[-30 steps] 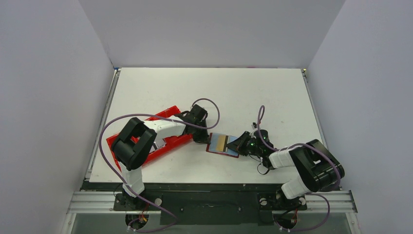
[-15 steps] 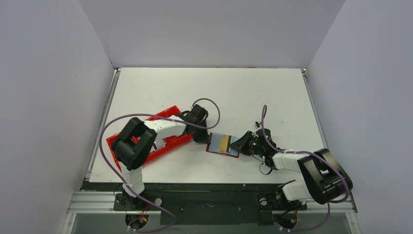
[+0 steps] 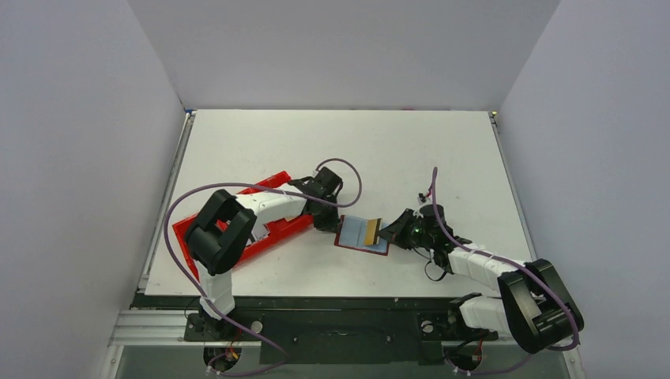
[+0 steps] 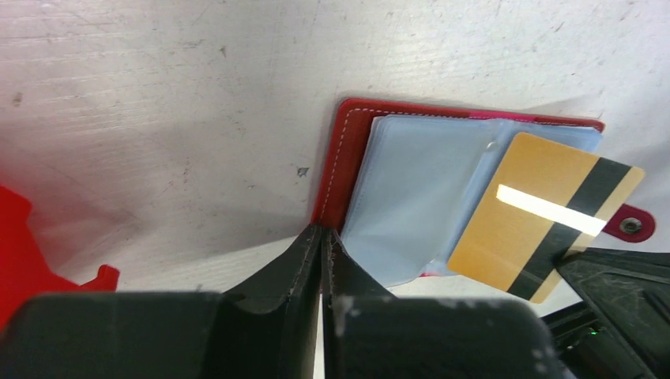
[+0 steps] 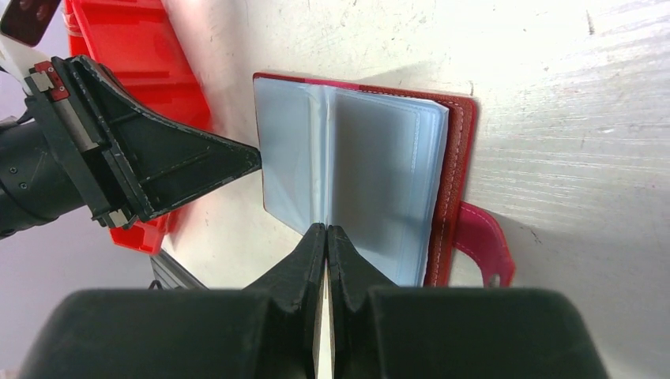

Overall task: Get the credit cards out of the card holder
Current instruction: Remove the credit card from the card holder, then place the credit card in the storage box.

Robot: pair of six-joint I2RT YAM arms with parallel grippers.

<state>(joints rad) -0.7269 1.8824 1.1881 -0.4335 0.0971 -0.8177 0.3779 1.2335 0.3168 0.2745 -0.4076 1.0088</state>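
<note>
The white bench (image 3: 395,150) carries a red tray (image 3: 278,230) at left. The card holder (image 4: 411,197) lies open mid-front, pockets up. One gold credit card (image 4: 537,217) is fully out, pinched in the right claw (image 5: 325,229). The left claw (image 4: 322,237), closed tight, touches the card holder's opposite edge.

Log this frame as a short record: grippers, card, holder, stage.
Left gripper: shut, tips at the open dark-red bifold card holder's edge
Right gripper: shut on a gold-tan plastic card with dark stripe
Card: angled across the holder's strap end
Nearby: bright-red plastic tray, left of the holder
Stage: one card gripped; no others visible
</note>
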